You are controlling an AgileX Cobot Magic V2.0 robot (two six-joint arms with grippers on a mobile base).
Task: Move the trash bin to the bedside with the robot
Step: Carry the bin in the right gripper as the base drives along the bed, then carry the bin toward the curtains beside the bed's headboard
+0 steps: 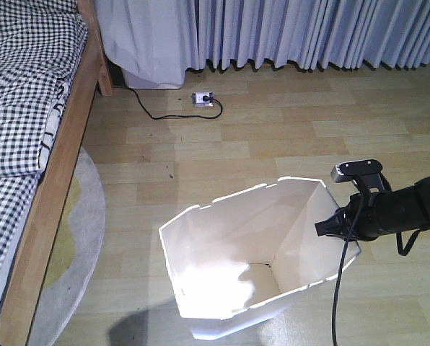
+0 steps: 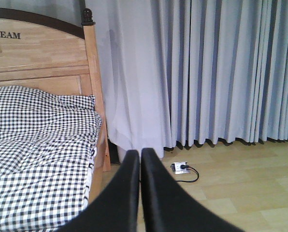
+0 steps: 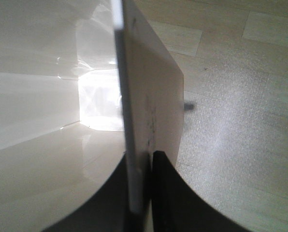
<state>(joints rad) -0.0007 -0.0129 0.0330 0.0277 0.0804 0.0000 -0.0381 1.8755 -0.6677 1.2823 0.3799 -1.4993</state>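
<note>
The white trash bin (image 1: 251, 267) is held above the wooden floor in the front view, its notched rim tilted toward the camera. My right gripper (image 1: 329, 225), at the end of the black robot arm (image 1: 410, 209), is shut on the bin's right wall. In the right wrist view the thin bin wall (image 3: 149, 96) runs between the two black fingers (image 3: 170, 193), one inside and one outside. The bedside (image 1: 56, 180), a light wooden frame with checked bedding (image 1: 20, 94), lies to the left of the bin. My left gripper (image 2: 140, 159) is shut on nothing, pointing at the bed's corner (image 2: 98, 96).
A round grey rug (image 1: 81, 238) lies beside the bed frame, between bed and bin. Grey curtains (image 1: 309, 32) hang along the back wall. A white power strip (image 1: 203, 99) with a black cable sits on the floor near the curtains.
</note>
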